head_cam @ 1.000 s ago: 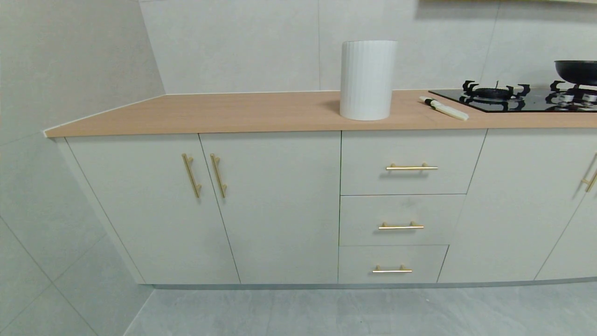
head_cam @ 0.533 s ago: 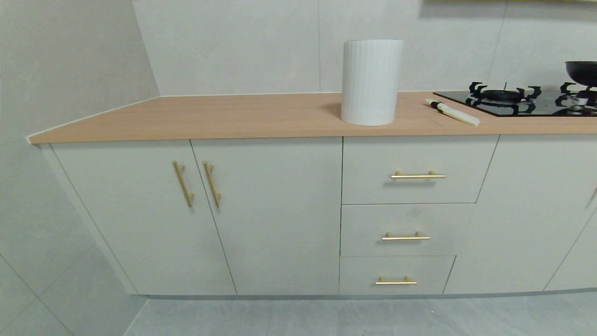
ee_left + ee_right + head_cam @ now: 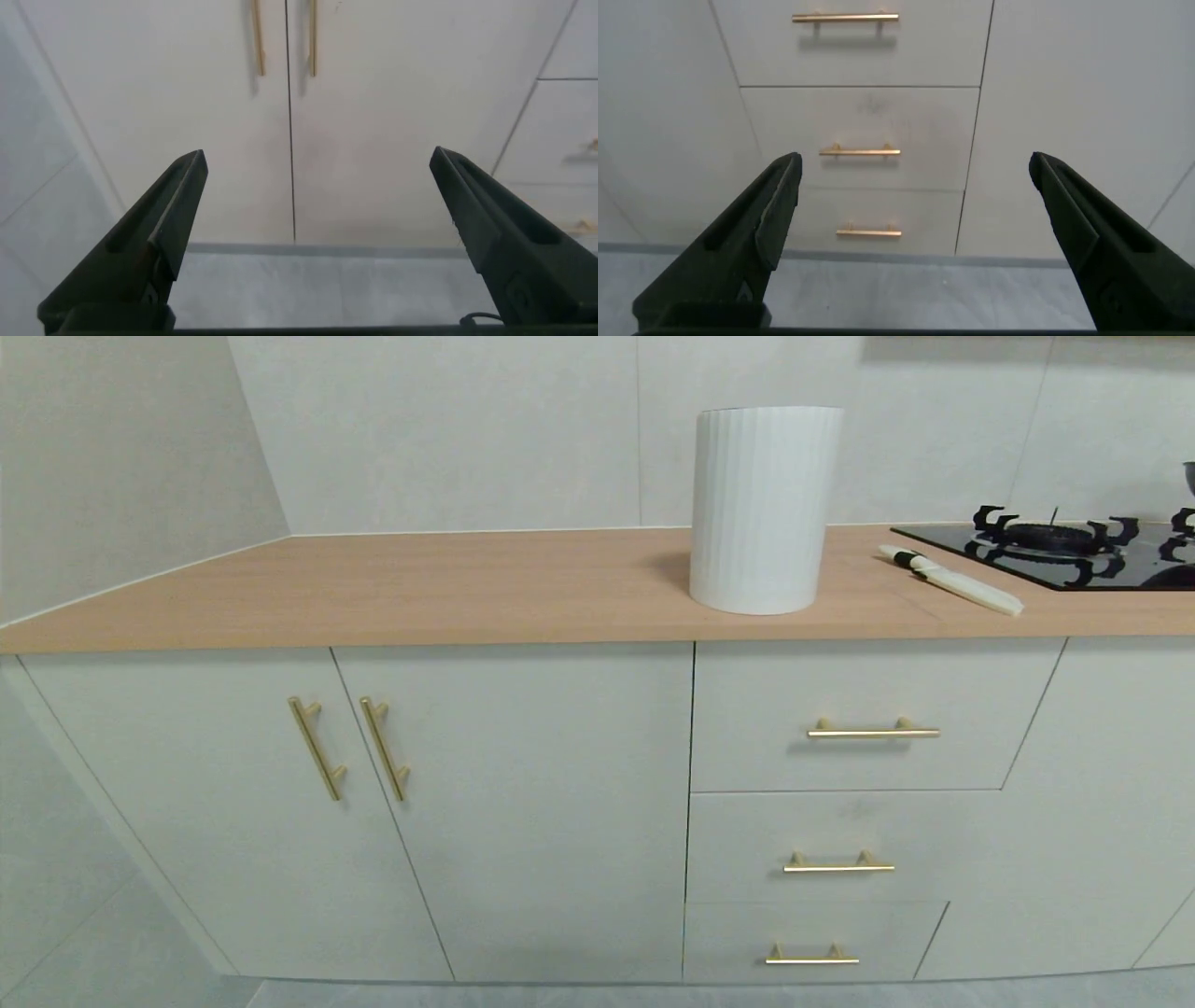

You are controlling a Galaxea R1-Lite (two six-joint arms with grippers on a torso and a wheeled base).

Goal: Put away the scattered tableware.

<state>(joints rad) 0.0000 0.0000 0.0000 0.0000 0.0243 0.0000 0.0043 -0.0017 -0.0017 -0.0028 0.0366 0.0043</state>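
Wood-toned counter [image 3: 420, 588] runs across my head view above pale cabinets. On the left, two doors [image 3: 541, 803] meet at a pair of upright brass handles [image 3: 385, 751]. My left gripper [image 3: 308, 245] hangs low before those doors, fingers spread wide and holding nothing. Right of centre, a white ribbed holder [image 3: 764, 509] stands upright on the counter. Just beside it lies the knife [image 3: 948, 579], flat, between the holder and the black hob [image 3: 1055, 560]. Below are three drawers [image 3: 840, 691]. My right gripper [image 3: 910, 245] faces them, fingers likewise wide apart and empty.
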